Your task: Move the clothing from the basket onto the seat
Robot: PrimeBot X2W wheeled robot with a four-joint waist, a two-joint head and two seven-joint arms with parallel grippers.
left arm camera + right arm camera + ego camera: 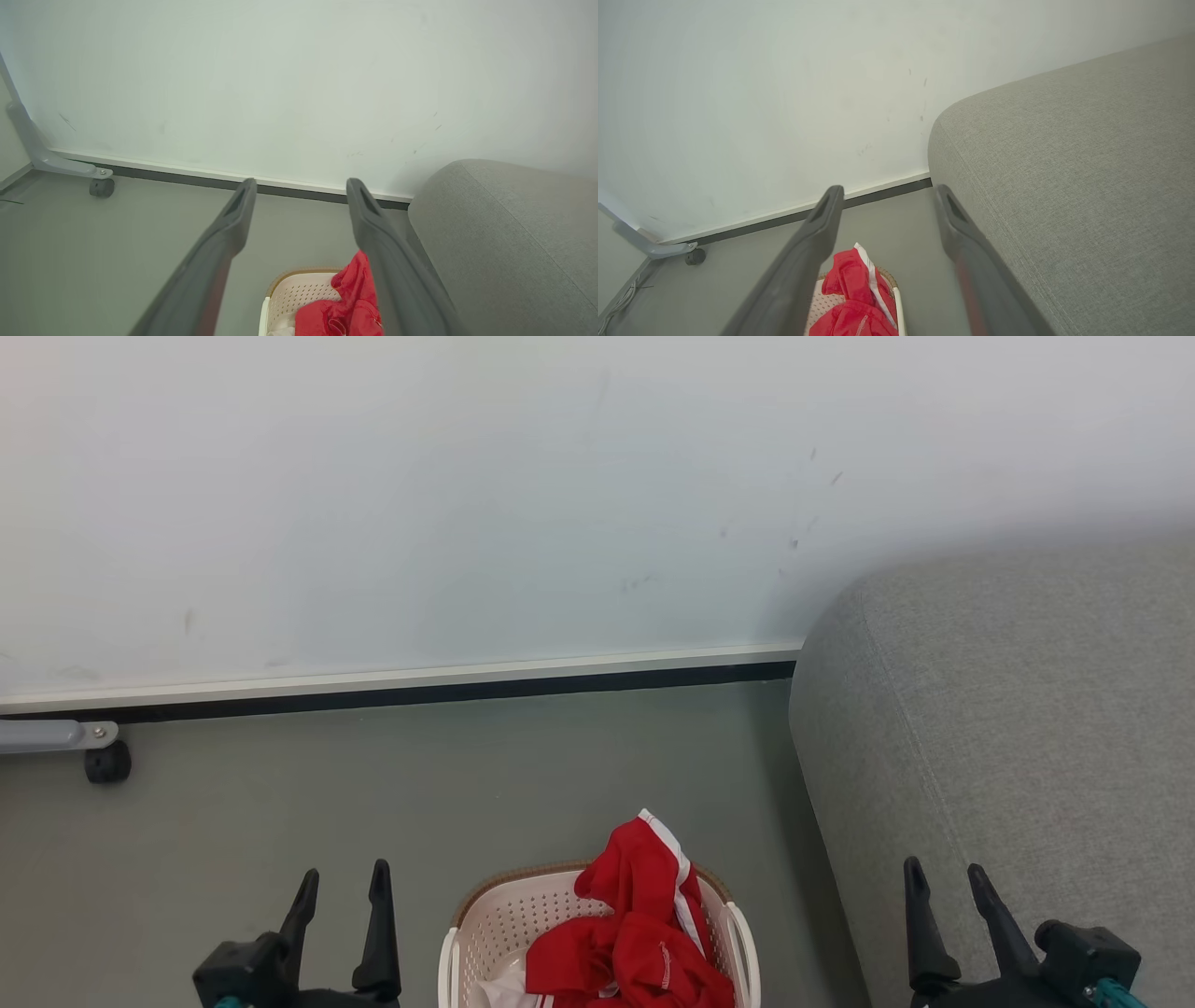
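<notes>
Nothing picked yet — left claw (341, 882) and right claw (943, 877) gape empty; next, reach into basket (495, 919) for clothing (635, 924)

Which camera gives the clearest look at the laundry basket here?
The head view: the basket shows its brown rim, perforated wall and side handles, with red clothes heaped inside. The left wrist view catches one far corner; the right wrist view, a sliver of rim beside the clothes.
</notes>
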